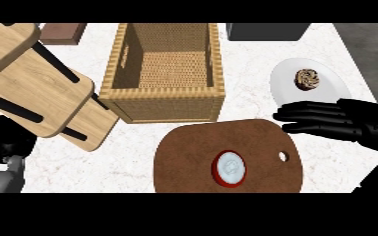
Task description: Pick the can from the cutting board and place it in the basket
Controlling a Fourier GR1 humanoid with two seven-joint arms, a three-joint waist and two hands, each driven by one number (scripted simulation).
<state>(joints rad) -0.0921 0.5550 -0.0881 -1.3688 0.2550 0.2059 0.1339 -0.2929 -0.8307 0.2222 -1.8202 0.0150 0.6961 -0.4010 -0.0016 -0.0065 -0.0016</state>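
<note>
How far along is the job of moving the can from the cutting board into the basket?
Nothing looks done yet: the can stands on the cutting board, and the basket holds nothing visible. In hand: the right robot hand hovers open beside the board. Left: grasping, lifting, and placing it in the basket.

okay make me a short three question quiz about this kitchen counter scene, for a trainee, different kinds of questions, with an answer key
1. True or false: the can already sits inside the basket.
2. Which hand is nearest the can?
A. the right hand, open above the cutting board's right corner
B. the left hand, curled round the can
C. neither hand shows anywhere
3. Fill the blank: the white plate right of the basket carries a ____.

Key
1. False: it stands on the cutting board.
2. A
3. A round brown pastry, a doughnut by the look of it.
</note>
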